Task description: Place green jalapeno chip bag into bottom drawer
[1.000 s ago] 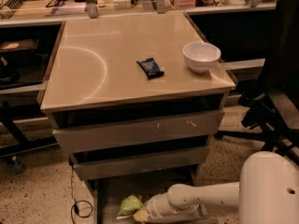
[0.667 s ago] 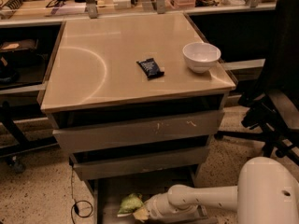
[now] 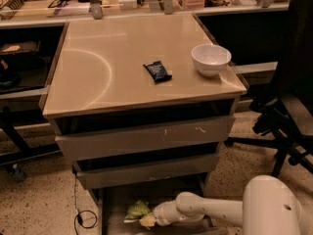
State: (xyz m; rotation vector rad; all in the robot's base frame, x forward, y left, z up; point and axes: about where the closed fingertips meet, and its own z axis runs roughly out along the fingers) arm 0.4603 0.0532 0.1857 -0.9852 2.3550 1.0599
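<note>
The bottom drawer point(image 3: 113, 205) is standing pulled out below the front edge of the desk point(image 3: 98, 82), under two shallower drawers point(image 3: 146, 153) that are sitting closed or nearly closed.

The green jalapeno chip bag point(image 3: 136, 210) is inside the bottom drawer, below the middle of the desk's front edge.
- The bag is crumpled.
- Its long axis is running roughly parallel to the desk's front edge, with the right end tilted slightly toward the front.
- Its right end is facing the end effector.
- Which end is the top of the bag cannot be told.

The end effector point(image 3: 152, 218) is sitting low inside the bottom drawer.
- It is at the right end of the bag and is touching or overlapping it.
- Whether it is open or closed, and whether it is gripping the bag, cannot be told.

The white arm point(image 3: 210, 210) is lying nearly horizontal.
- It is spanning from the rounded white robot body point(image 3: 274, 207) at the lower right to the drawer.
- It is pointing leftward, with a slight bend near the wrist.

On the desk:
- A white bowl point(image 3: 211, 58) is standing near the right edge, toward the front right corner.
- A small dark packet point(image 3: 157, 71) is lying just right of the desk's centre, well apart from the bowl.

A black office chair point(image 3: 288, 111) is standing beyond the desk's right edge.
</note>
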